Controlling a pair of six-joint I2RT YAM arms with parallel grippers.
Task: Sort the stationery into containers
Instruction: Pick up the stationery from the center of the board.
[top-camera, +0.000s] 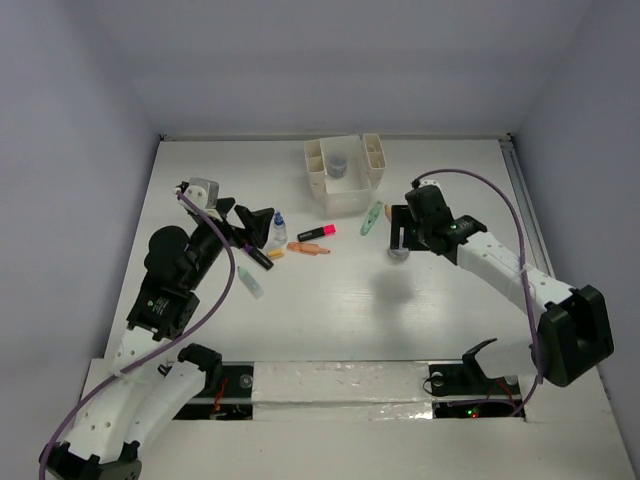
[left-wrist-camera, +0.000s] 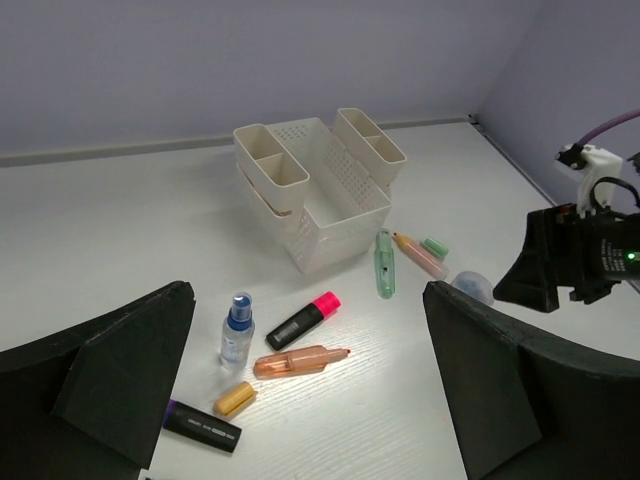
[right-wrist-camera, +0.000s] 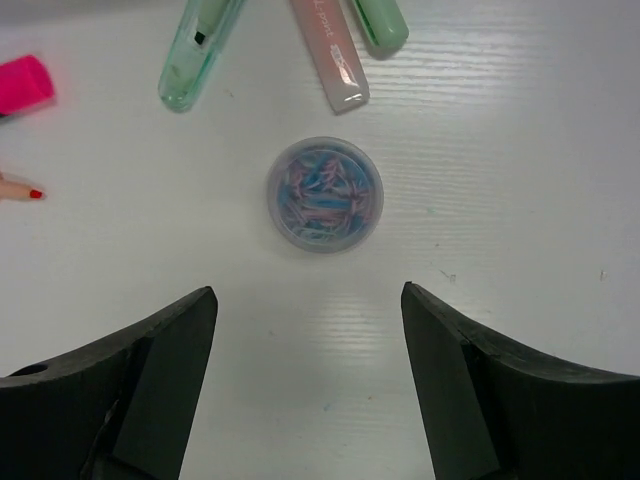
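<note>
Directly beneath the right gripper (right-wrist-camera: 305, 300), jaws wide apart and empty, a round lidded tub (right-wrist-camera: 325, 194) rests on the table (right-wrist-camera: 520, 200). The left gripper (left-wrist-camera: 308, 292), likewise spread wide and holding nothing, hangs near the blue-capped bottle (left-wrist-camera: 237, 328) and pink-black marker (left-wrist-camera: 303, 320), short of the white organizer (left-wrist-camera: 330, 235).

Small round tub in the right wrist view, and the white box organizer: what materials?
Small round lidded tub: looks like clear, slightly frosted plastic; the blue and pink bits inside show through the lid. White box-shaped organizer: probably moulded plastic with a matt off-white finish; the thin walls, rows of small holes and rounded rims point that way.
</note>
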